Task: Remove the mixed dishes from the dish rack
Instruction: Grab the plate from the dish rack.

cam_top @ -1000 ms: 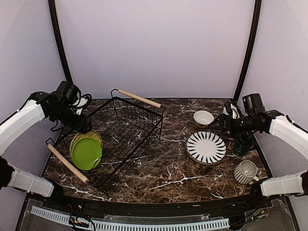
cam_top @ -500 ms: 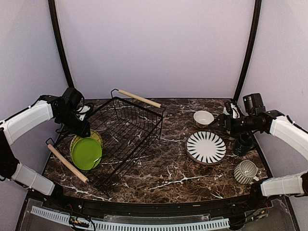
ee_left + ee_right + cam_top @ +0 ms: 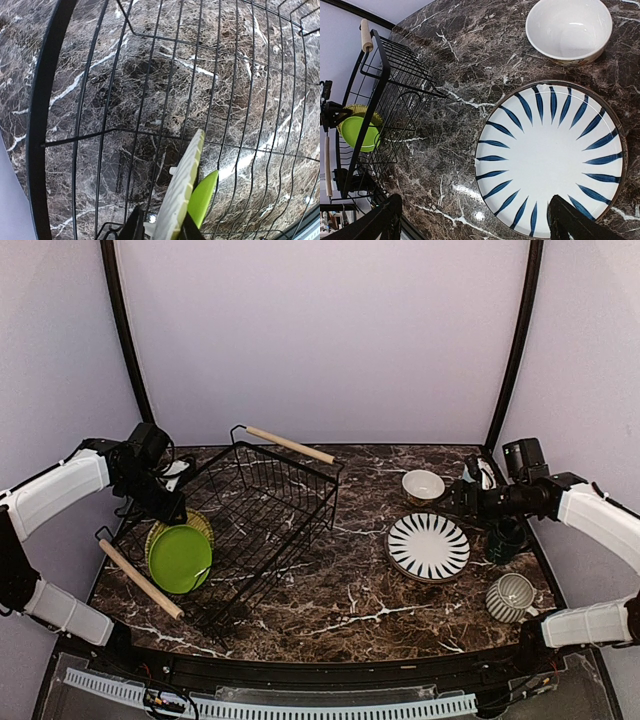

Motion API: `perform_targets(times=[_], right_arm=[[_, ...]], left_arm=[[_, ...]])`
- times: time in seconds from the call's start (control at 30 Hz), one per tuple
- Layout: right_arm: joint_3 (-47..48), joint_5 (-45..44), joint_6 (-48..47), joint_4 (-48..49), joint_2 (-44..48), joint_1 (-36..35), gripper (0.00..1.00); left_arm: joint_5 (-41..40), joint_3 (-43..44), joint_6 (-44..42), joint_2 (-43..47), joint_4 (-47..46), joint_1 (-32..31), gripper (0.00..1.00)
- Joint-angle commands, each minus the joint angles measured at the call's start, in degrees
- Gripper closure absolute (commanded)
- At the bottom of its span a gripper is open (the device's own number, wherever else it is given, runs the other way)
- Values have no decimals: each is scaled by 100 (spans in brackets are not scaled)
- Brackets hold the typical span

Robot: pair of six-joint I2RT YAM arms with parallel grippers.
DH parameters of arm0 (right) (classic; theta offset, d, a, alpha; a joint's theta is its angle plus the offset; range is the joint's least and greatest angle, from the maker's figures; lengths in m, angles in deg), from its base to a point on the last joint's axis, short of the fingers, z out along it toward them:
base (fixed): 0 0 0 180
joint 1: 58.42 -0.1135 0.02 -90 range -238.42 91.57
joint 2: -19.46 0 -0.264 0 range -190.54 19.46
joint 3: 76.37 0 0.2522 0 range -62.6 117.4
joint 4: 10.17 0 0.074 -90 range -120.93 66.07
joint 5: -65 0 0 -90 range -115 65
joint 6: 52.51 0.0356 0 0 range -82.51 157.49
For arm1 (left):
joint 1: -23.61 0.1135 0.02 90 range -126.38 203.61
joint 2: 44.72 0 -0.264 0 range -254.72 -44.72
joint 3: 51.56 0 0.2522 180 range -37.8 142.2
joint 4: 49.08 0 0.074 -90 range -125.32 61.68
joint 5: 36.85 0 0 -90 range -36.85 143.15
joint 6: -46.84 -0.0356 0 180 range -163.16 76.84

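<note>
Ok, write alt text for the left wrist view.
Fingers of the left tool press on both sides of a yellow plate seen edge-on, with a green plate just beside it. Beyond them, black rack wires cross a dark marble table.

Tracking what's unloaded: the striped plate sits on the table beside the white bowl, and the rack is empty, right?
Not empty: the top view shows a green plate and a yellow plate in the rack. The striped plate does sit beside the white bowl.

Left gripper (image 3: 161, 228) has dropped to the rack — closed onto olive-yellow plate (image 3: 182, 184)
</note>
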State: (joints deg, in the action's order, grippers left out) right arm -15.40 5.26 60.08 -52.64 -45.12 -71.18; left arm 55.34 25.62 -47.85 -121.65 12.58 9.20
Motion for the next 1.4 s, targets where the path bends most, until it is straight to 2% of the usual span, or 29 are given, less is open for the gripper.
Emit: perform_targets(times=[0.0,0.3,0.7,1.1,1.37], right_arm=[[-78,74,4,180,18,-43,1],[-132,120,92,253,49,-42,1],[-150,198,196,330,59,-43,1],[-117,243,264,371,29,-43,1],[-106,261,306,375,30,-39,1]], left_arm=[[172,-23,-86,100,72,35,82],[276,60,-254,358,195,35,89],[357,133,-330,798,207,27,90],[-79,285,-494,1405,19,0,92],[-95,363,-472,1742,-235,0,92]])
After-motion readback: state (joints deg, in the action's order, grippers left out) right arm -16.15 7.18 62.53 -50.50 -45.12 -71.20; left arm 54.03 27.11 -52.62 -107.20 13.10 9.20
